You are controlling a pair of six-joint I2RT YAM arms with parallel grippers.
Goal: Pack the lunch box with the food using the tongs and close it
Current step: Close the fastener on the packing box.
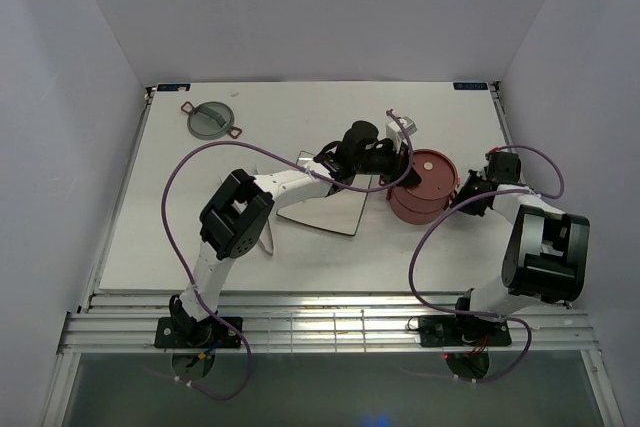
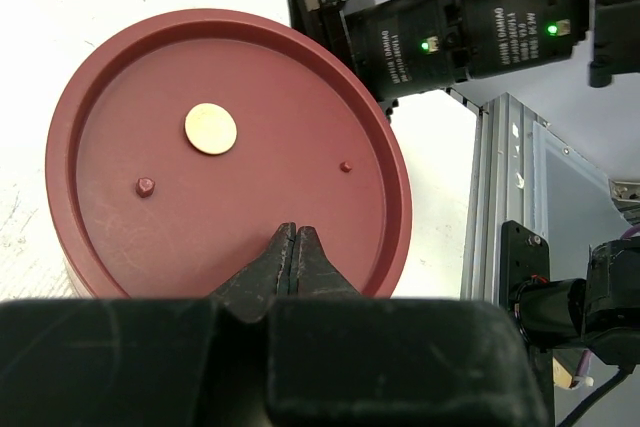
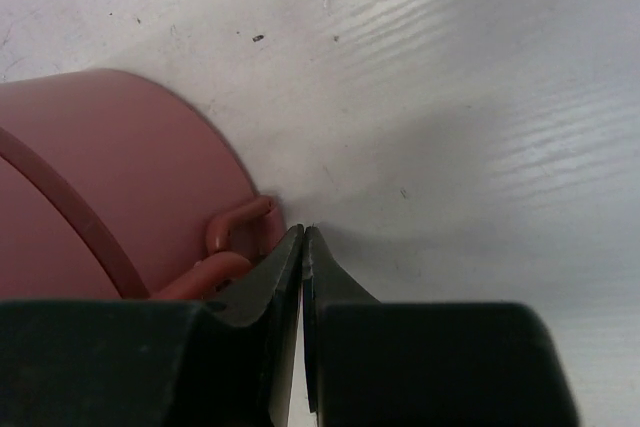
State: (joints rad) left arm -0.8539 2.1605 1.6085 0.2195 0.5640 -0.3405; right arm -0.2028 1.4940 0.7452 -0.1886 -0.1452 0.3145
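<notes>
Left end effector: clenched and empty, tips right over the near edge of the round dusty-red lunch box, above its flat lid.
Right end effector: pinched together, nothing in it, just beside the box's small looped side handle.
Box position: stacked and lidded, right of centre on the white table.
Box look: a gold round spot on top.
Grey-green round lid: well apart, at the table's far left.
</notes>
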